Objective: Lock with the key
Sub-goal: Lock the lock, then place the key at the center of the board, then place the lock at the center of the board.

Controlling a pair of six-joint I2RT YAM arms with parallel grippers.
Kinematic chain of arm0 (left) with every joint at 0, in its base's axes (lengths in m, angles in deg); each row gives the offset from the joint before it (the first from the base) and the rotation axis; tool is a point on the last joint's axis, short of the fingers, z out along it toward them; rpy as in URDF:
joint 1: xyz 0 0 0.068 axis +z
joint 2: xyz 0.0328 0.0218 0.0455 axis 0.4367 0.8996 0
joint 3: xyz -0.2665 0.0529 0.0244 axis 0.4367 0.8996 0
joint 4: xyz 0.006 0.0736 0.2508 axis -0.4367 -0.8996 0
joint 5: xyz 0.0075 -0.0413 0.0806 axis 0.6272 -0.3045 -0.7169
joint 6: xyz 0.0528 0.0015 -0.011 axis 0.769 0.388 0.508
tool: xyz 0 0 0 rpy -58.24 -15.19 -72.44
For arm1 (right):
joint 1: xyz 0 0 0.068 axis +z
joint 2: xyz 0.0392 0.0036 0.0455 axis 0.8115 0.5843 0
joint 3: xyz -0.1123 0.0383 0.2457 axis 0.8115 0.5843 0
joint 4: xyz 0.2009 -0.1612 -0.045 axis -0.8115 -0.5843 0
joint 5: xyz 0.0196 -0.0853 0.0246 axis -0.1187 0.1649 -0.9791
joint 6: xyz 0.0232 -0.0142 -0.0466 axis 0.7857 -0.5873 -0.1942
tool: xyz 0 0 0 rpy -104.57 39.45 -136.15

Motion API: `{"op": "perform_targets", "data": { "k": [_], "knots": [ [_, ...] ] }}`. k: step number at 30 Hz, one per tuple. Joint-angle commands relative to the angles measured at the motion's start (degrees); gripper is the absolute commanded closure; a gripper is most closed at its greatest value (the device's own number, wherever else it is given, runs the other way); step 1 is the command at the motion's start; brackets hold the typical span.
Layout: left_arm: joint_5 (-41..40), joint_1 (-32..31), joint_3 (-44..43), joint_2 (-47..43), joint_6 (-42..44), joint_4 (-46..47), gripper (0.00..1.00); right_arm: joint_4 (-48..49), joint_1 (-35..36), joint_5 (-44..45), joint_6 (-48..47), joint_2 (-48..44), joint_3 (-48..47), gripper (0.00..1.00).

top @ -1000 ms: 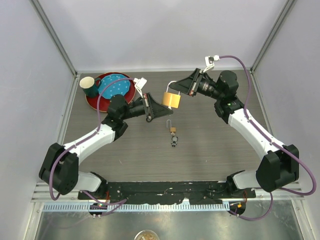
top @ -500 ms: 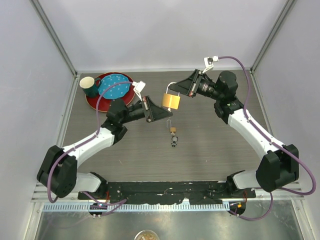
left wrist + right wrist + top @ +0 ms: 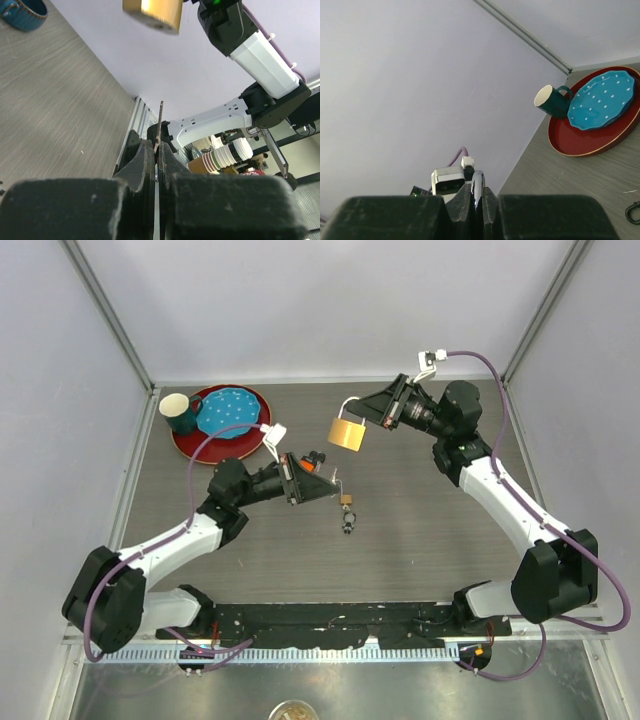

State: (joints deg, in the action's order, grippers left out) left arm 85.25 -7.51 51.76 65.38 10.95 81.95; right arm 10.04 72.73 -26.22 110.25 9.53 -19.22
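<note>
A brass lock (image 3: 347,432) hangs in the air over the back middle of the table, and my right gripper (image 3: 367,412) is shut on its silver shackle (image 3: 478,186). In the left wrist view the lock's body (image 3: 152,12) shows at the top edge. My left gripper (image 3: 326,486) sits lower, in front of and left of the lock and apart from it. It is shut on a thin metal key (image 3: 160,122), whose blade sticks out past the fingertips. The lock's keyhole shows as a dark spot on its underside.
A small brass padlock (image 3: 346,501) with a dark key fob (image 3: 347,526) lies on the table just right of my left gripper. At the back left, a red tray (image 3: 186,445) holds a blue dotted plate (image 3: 225,410) and a teal mug (image 3: 178,412).
My left gripper has dropped away from the hanging lock, moving toward the front and slightly left, near the small padlock, and its jaws have closed tighter. My right gripper shifted the lock slightly.
</note>
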Motion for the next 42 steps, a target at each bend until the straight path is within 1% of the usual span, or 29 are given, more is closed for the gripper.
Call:
{"op": "perform_targets", "data": {
  "k": [1, 5, 6, 11, 13, 18, 23, 25, 32, 33, 38, 42],
  "knots": [
    [0.43, -0.34, 1.05, -3.17, 0.77, 0.47, 1.0, 7.45, -0.37, 1.69, 1.41, -1.22, -1.34, 0.99],
    [0.17, -0.25, -1.22, -3.88, 3.58, -3.92, 1.0, 7.19, -0.46, 1.34, 1.33, -1.75, -1.07, 0.99],
    [-0.09, -0.25, -1.93, -3.79, 4.37, -6.72, 1.0, 6.75, -0.46, 1.25, 0.98, -1.84, -0.99, 0.98],
    [-0.45, -0.25, -5.71, -2.74, 9.2, -14.2, 1.0, 2.97, -0.64, 1.34, -2.01, -2.45, 0.51, 0.99],
    [-0.36, -0.25, -5.63, -2.56, 9.74, -15.53, 1.0, 0.34, -0.64, 1.52, -4.47, -2.54, 1.73, 0.98],
    [-3.08, -0.08, -3.52, -3.0, 11.32, -19.3, 1.0, 0.24, -0.55, 1.43, -6.32, -0.79, 6.13, 0.99],
    [-5.72, 0.54, -0.19, -2.38, 11.5, -21.07, 1.0, 2.08, 0.67, 0.64, -7.81, 3.43, 11.05, 0.99],
    [-6.86, 0.89, 0.52, -1.6, 12.37, -23.35, 1.0, 3.22, 1.47, 0.64, -8.34, 5.1, 12.98, 0.98],
    [-9.15, 1.85, 4.21, 1.56, 14.14, -27.57, 1.0, 8.67, 7.97, 1.95, -8.35, 13.62, 16.33, 0.98],
    [-9.24, 2.55, 4.56, 1.83, 14.4, -27.84, 1.0, 9.46, 9.72, 2.57, -8.08, 15.2, 16.5, 0.98],
    [-10.29, 5.54, 7.37, 2.45, 14.14, -28.1, 1.0, 14.21, 13.77, 4.24, -6.24, 20.3, 15.8, 0.98],
    [-12.22, 9.92, 9.66, 0.96, 14.05, -29.24, 1.0, 19.39, 17.02, 5.82, -3.25, 25.66, 15.1, 0.98]
  ]
}}
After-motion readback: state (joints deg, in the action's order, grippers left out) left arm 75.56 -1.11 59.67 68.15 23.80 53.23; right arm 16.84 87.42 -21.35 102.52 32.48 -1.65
